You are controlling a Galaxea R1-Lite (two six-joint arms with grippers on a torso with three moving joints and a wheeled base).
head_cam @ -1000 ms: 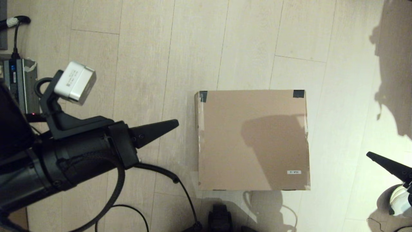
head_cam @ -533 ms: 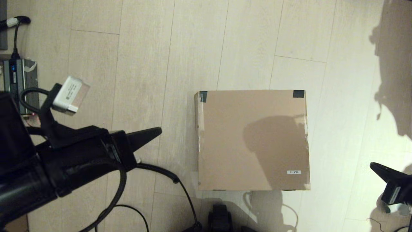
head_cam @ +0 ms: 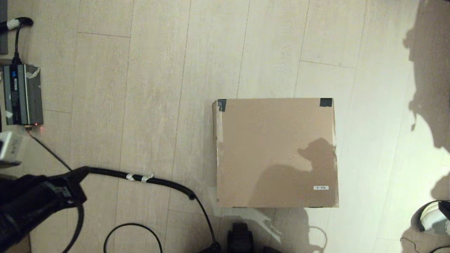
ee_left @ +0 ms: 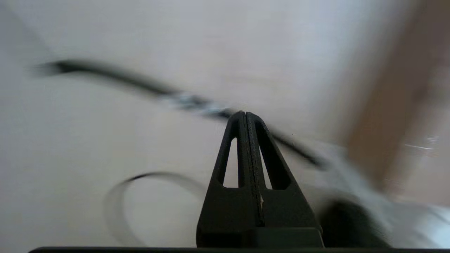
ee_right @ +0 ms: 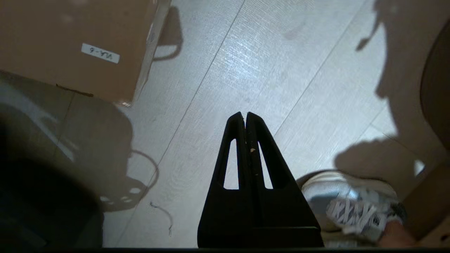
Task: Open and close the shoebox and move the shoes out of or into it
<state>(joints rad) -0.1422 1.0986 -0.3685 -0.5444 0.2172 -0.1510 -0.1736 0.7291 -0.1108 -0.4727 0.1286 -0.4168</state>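
The shoebox (head_cam: 276, 151) stands on the floor with its flap lid down flat, black tape on its far corners and a small white label (head_cam: 321, 188) near my side. My left gripper (head_cam: 83, 172) is high at the near left, well away from the box, shut with nothing in it (ee_left: 245, 113). My right gripper (ee_right: 245, 114) hangs shut and empty over bare floor, to the right of the shoebox's (ee_right: 70, 42) labelled corner. The pair of white sneakers is out of view.
A white-grey laced shoe (ee_right: 351, 207) stands on the floor beside my right gripper, also at the head view's right edge (head_cam: 430, 218). A grey power unit (head_cam: 21, 94) sits far left. A black cable (head_cam: 140, 177) trails across the floor left of the box.
My left arm has drawn back from beside the box to the near left corner. The right gripper has slid out past the right edge. The box has not moved.
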